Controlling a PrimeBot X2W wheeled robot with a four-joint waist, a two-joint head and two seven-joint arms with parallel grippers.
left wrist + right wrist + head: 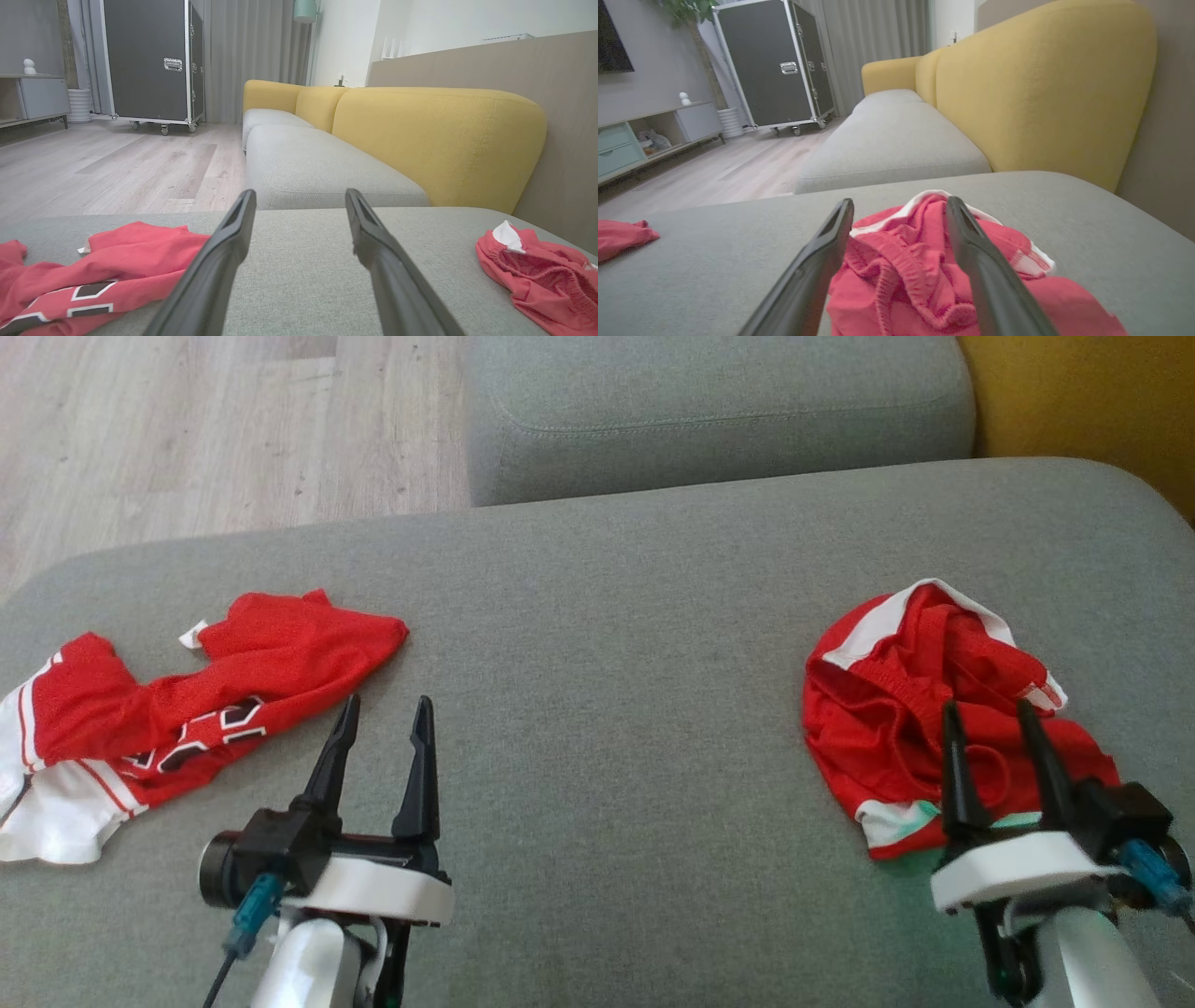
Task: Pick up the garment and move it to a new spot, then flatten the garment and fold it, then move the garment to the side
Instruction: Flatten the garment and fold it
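1. The right gripper [987,707] is held wide open, with nothing gripped between its fingers.
2. Its fingers are seen over a crumpled pair of red shorts [878,709] with white trim. Whether the tips touch the cloth cannot be told with certainty.
3. The left gripper [387,702] is likewise spread wide and empty, over bare upholstery.
4. Near its left finger, a red jersey [280,653] with white panels and black-and-white lettering is laid out rumpled.
5. Both garments are found on a grey sofa seat [607,616], the shorts toward its right end and the jersey at its left edge, well apart.
6. Beyond it, a second grey cushion [719,420] is seen, with a yellow backrest [1041,84] alongside.
7. A wooden floor [187,429] and a black wheeled case [145,60] are seen farther off.
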